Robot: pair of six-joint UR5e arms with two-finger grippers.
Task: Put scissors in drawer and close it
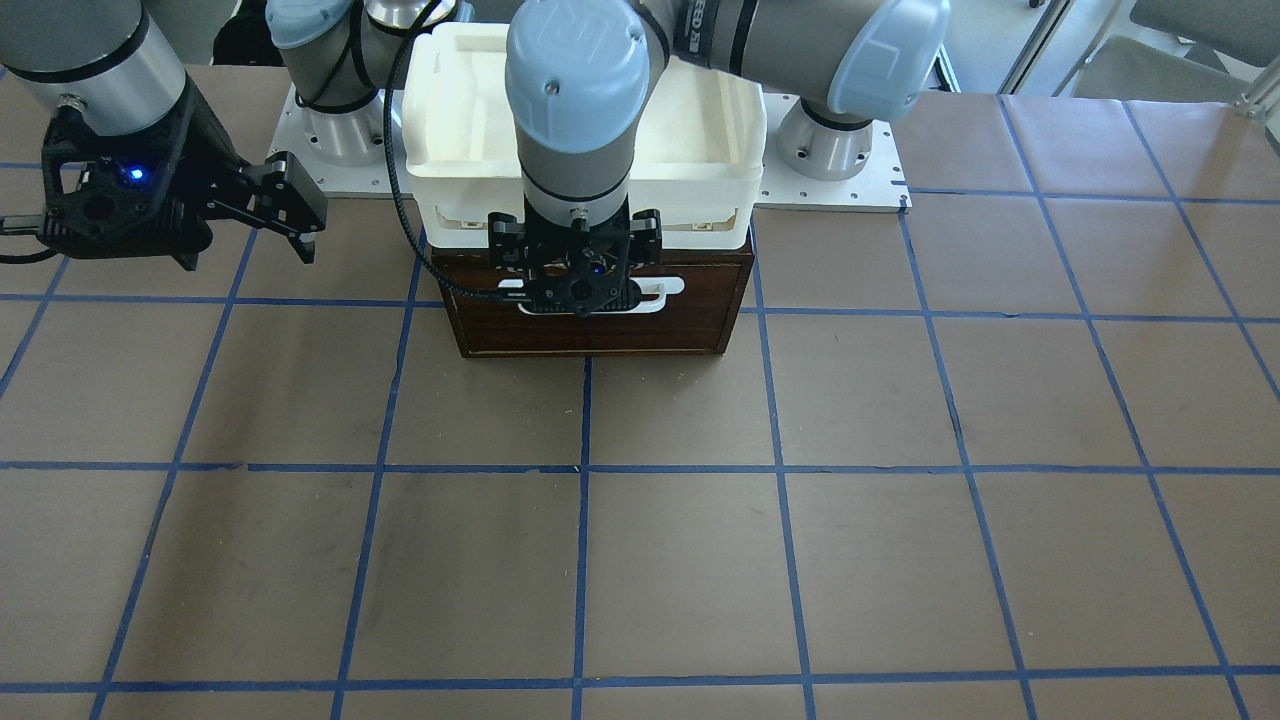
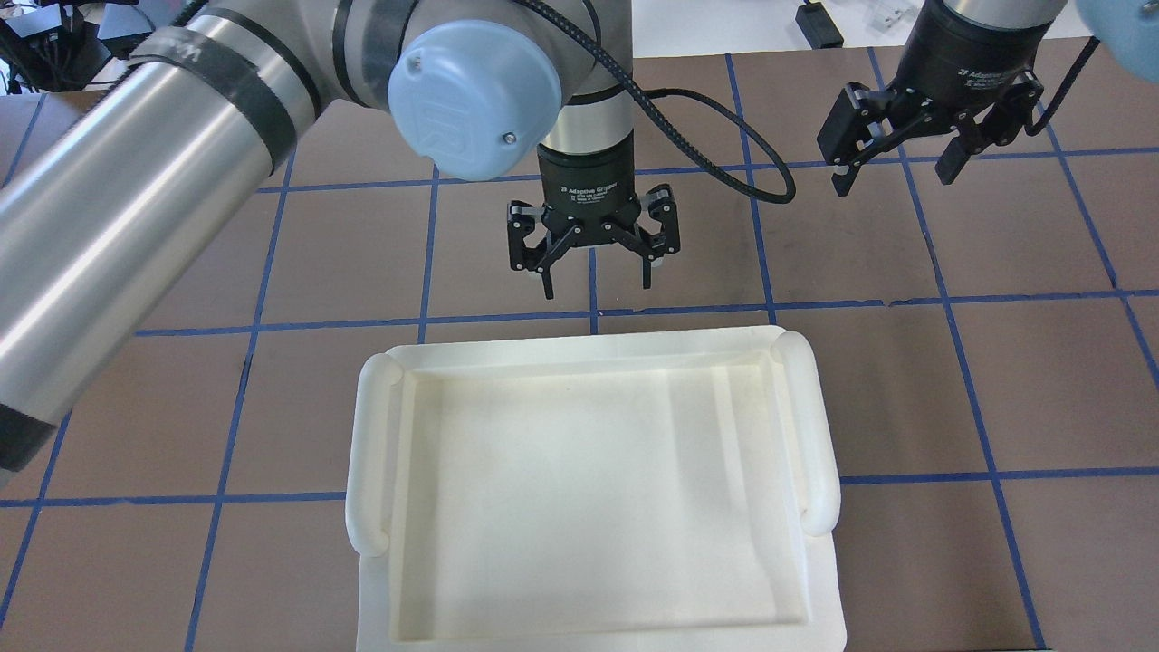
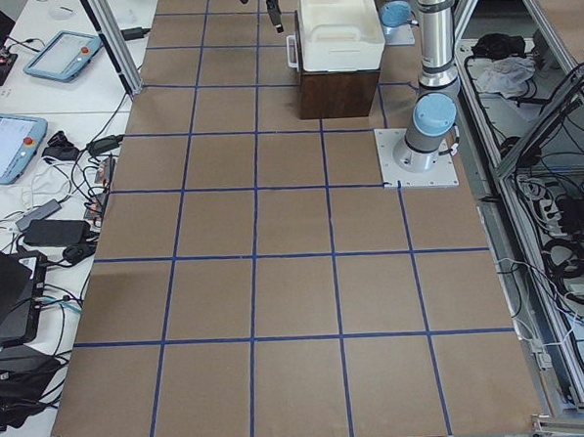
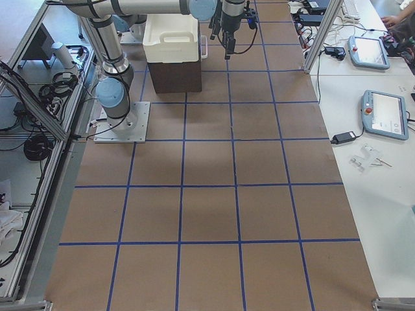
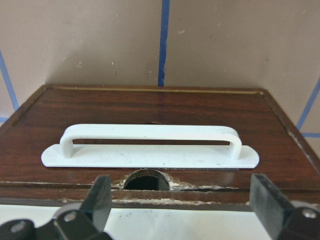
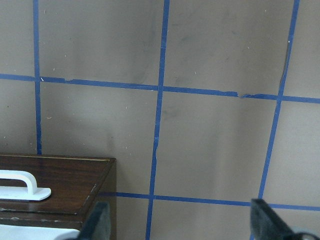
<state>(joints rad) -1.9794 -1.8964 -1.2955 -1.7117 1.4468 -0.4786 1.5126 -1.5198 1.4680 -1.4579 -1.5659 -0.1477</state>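
The drawer (image 1: 600, 332) shows its dark brown front, which looks flush with its box; the pale inside is not visible. Its white bar handle (image 5: 150, 132) is bare in the left wrist view. My left gripper (image 1: 575, 262) is open above and out in front of the handle, with its fingers (image 5: 102, 195) apart and holding nothing. It also shows in the overhead view (image 2: 598, 285). My right gripper (image 2: 895, 178) is open and empty, off to the drawer's side above the table (image 1: 270, 215). The scissors are in no view.
A white plastic tray (image 2: 589, 358) sits on top of the drawer's box and hides it from overhead. The brown table with blue grid lines (image 1: 680, 560) stretches in front of the drawer. The arm bases (image 1: 830, 150) stand behind the box.
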